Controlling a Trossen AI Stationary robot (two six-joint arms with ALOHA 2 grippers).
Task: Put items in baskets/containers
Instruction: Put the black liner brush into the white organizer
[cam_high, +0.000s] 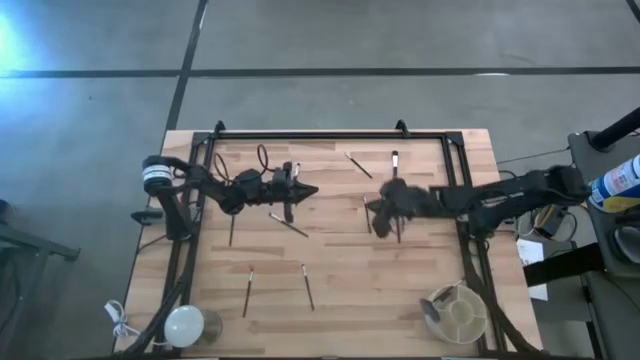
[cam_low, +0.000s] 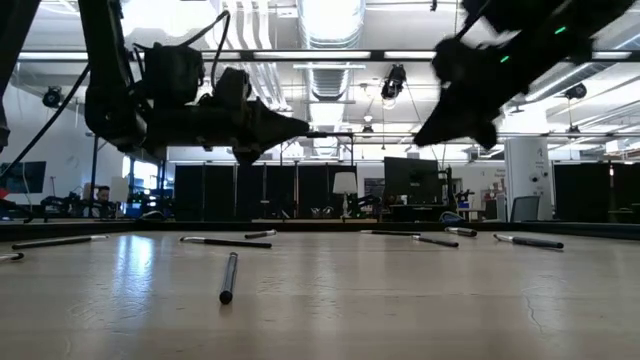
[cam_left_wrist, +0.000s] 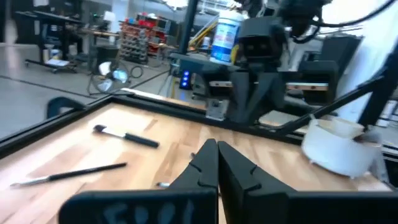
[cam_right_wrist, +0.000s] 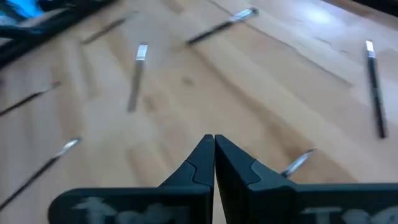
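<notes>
Several thin makeup brushes lie flat and scattered on the wooden table: one (cam_high: 288, 224) near the middle, two (cam_high: 248, 290) (cam_high: 308, 287) toward the near edge, two (cam_high: 358, 165) (cam_high: 395, 160) toward the far edge. The cream tub (cam_high: 458, 312) stands at the near right corner and also shows in the left wrist view (cam_left_wrist: 339, 146). My left gripper (cam_high: 308, 190) (cam_left_wrist: 216, 152) is shut and empty, above the table left of centre. My right gripper (cam_high: 374, 208) (cam_right_wrist: 214, 144) is shut and empty, right of centre, facing it. Both hang clear of the tabletop (cam_low: 300, 128) (cam_low: 422, 138).
A black frame (cam_high: 330, 134) borders the tabletop. A white glossy dome (cam_high: 185, 323) with a cord sits at the near left corner. Further brushes lie below the right gripper (cam_right_wrist: 137, 74) (cam_right_wrist: 373, 87) (cam_right_wrist: 297, 163). Bare wood lies between the tub and the near brushes.
</notes>
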